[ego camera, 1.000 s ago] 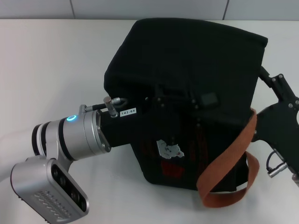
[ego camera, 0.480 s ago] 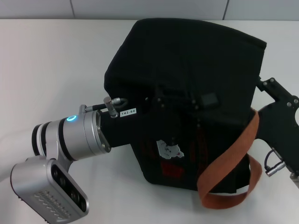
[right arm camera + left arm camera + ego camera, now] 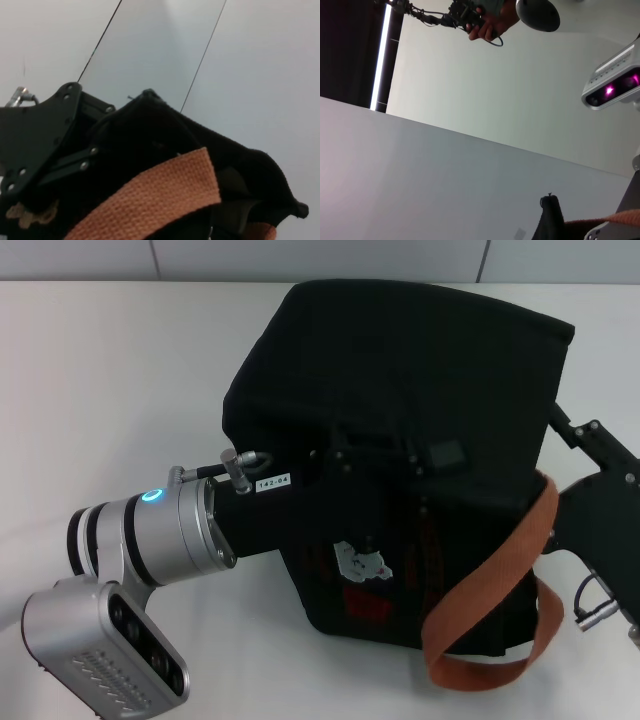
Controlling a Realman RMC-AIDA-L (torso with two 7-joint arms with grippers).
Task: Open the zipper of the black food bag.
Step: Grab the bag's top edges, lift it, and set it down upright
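The black food bag [image 3: 400, 420] stands upright on the white table [image 3: 100, 370], its bear patch [image 3: 362, 562] facing us and 1 orange-brown strap [image 3: 495, 590] looping off its near right corner. We cannot pick out the zipper on the dark fabric. The left claw [image 3: 345, 455] reaches in from the left and presses against the bag's near face; we cannot tell whether it is clenched. The right claw [image 3: 565, 430] sits against the bag's right side, just above the strap, its grip equally unclear.
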